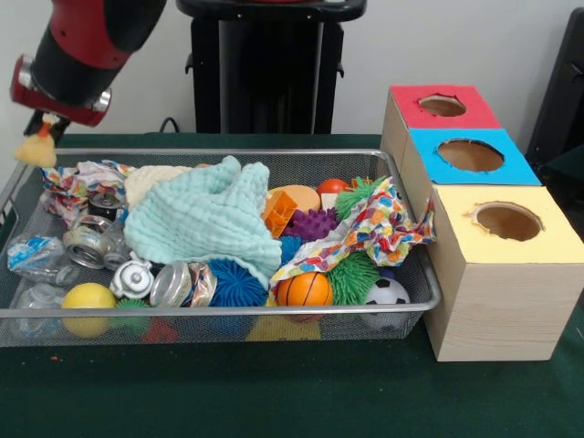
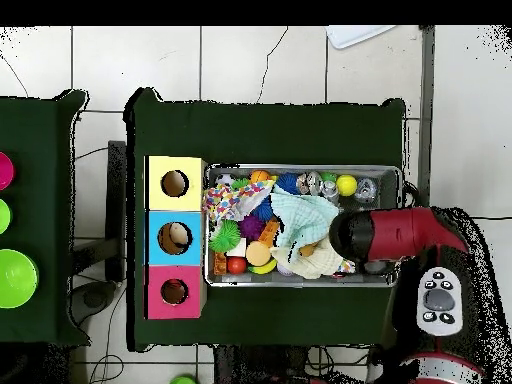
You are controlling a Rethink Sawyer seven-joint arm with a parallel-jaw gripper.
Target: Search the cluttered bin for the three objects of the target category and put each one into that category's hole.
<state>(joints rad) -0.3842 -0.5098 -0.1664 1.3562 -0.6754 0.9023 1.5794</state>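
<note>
My gripper (image 1: pixel 46 126) is at the far left end of the wire mesh bin (image 1: pixel 219 315), above its rim. It is shut on the yellow duck (image 1: pixel 36 151), which hangs clear of the clutter with a bit of orange at its top. A cream soft thing (image 1: pixel 151 182) lies half under a mint cloth (image 1: pixel 205 224). The tiger is hidden. The red-topped hole (image 1: pixel 443 105) is on the farthest wooden box, right of the bin. In the overhead view the arm (image 2: pixel 385 235) covers the gripper and duck; the bin (image 2: pixel 300 168) and red hole (image 2: pixel 174 292) show.
The blue-topped hole (image 1: pixel 470 155) and yellow-topped hole (image 1: pixel 507 221) stand nearer on the same box row. The bin holds spiky balls (image 1: pixel 237 283), crushed cans (image 1: pixel 87 242), a small basketball (image 1: pixel 305 290), a yellow ball (image 1: pixel 88 301) and a patterned cloth (image 1: pixel 379 228).
</note>
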